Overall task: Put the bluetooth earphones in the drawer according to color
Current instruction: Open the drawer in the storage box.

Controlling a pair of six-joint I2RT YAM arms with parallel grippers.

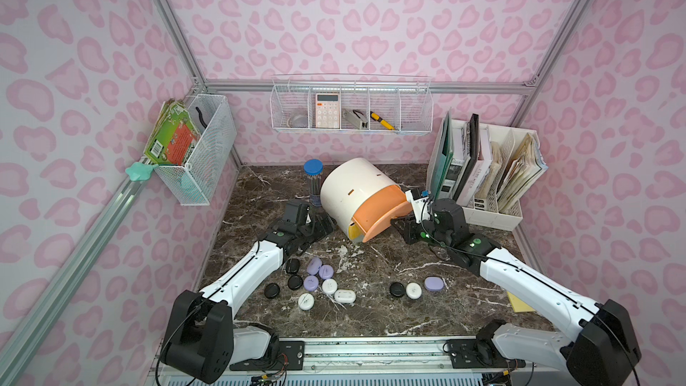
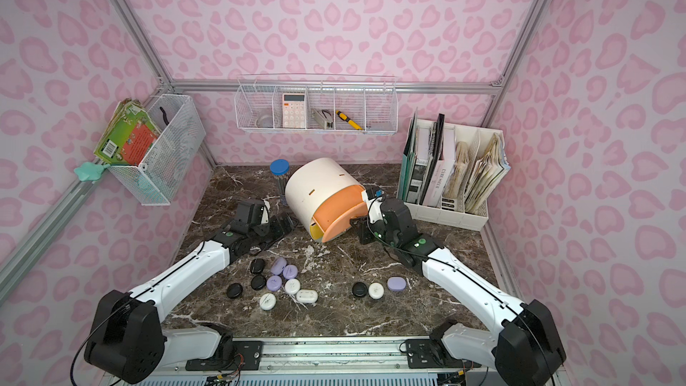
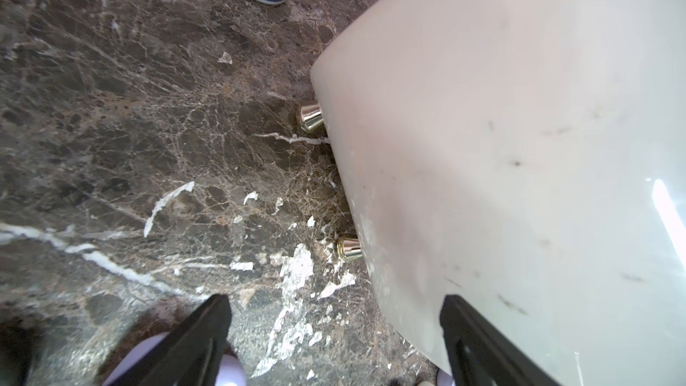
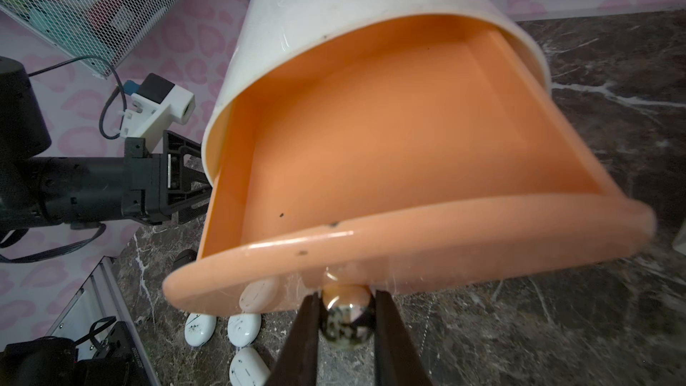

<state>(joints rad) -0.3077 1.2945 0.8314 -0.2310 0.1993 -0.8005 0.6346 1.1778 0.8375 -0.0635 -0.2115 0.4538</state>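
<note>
Peach plastic drawer (image 4: 408, 135) of the white arched cabinet (image 1: 352, 187) stands pulled out, empty, right hand (image 4: 347, 306) pinching its metal knob (image 4: 347, 324). Left hand (image 3: 336, 313) gapes beside it. Twelve black, lilac and white earphone cases (image 1: 311, 283) lie unsorted on the marble desk (image 1: 371, 317).

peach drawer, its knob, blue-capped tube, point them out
peach drawer (image 4: 408, 124), right wrist view, bare inside floor
knob (image 4: 347, 323), right wrist view, shiny round head
blue-capped tube (image 1: 313, 167), a top view, blue cap

Bright even light; glare streak on cabinet (image 3: 519, 142); wrist-view foreground blurred; top-view edges warped.
</note>
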